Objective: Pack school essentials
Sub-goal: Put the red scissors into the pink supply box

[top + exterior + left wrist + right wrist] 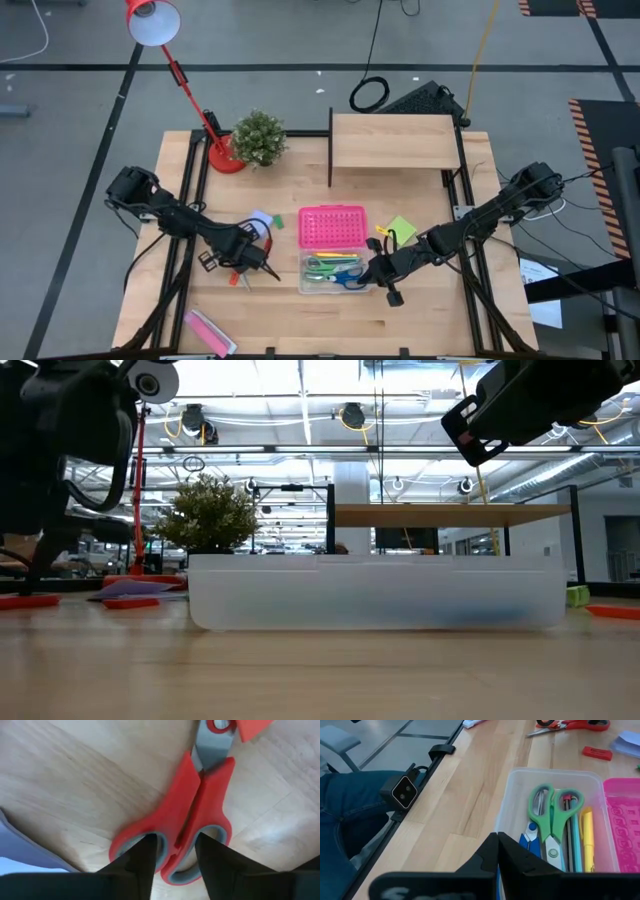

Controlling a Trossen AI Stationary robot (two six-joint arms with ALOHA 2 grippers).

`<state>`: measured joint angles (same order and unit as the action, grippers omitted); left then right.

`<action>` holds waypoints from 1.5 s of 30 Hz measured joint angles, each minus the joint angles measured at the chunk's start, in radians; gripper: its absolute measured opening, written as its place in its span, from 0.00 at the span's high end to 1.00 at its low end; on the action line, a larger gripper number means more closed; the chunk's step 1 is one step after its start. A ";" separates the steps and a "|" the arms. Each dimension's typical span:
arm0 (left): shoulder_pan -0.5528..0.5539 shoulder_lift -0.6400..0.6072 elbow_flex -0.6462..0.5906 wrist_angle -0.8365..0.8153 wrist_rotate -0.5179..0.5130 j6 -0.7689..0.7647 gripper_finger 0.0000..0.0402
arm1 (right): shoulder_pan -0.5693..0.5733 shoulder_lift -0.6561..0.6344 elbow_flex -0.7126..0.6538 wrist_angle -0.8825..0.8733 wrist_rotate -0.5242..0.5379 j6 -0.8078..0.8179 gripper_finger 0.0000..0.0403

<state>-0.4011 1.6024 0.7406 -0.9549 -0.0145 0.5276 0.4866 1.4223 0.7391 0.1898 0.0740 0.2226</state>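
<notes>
The pale wooden counter (300,320) carries a clear plastic box (333,272) near its middle, with the box's pink perforated lid (332,226) lying just behind it. Inside the box lie green-handled scissors (554,825), blue-handled scissors (529,839) beside them, and a yellow pen (588,837) along the lid side. The left gripper (250,262) is low over the counter to the left of the box, its fingers (142,862) set narrowly apart and reaching into the loops of the red-handled scissors (192,815), which lie flat on the wood; whether they actually grip the handles cannot be told. The right gripper (383,272) hangs at the box's right edge, its two fingertips pressed together with nothing between them. A lime-green square note pad (401,229) rests to the right of the lid, a pale-blue square note pad (260,222) to its left, and a small red eraser (597,753) lies near the pale-blue pad.
</notes>
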 joint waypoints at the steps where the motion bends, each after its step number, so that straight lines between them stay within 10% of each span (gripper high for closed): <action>1: 0.000 0.000 0.000 0.001 -0.002 0.006 0.68 | 0.000 0.000 0.000 0.000 0.000 0.000 1.00; 23: -0.051 0.003 0.111 -0.104 -0.012 -0.244 0.76 | 0.000 0.000 0.000 0.011 0.002 0.000 1.00; 45: -0.118 0.001 0.482 -0.301 -0.337 -0.458 0.76 | -0.001 0.000 0.000 0.055 0.155 0.081 1.00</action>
<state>-0.5191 1.6031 1.2226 -1.2558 -0.3512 0.0693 0.4860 1.4227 0.7387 0.2446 0.2293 0.3034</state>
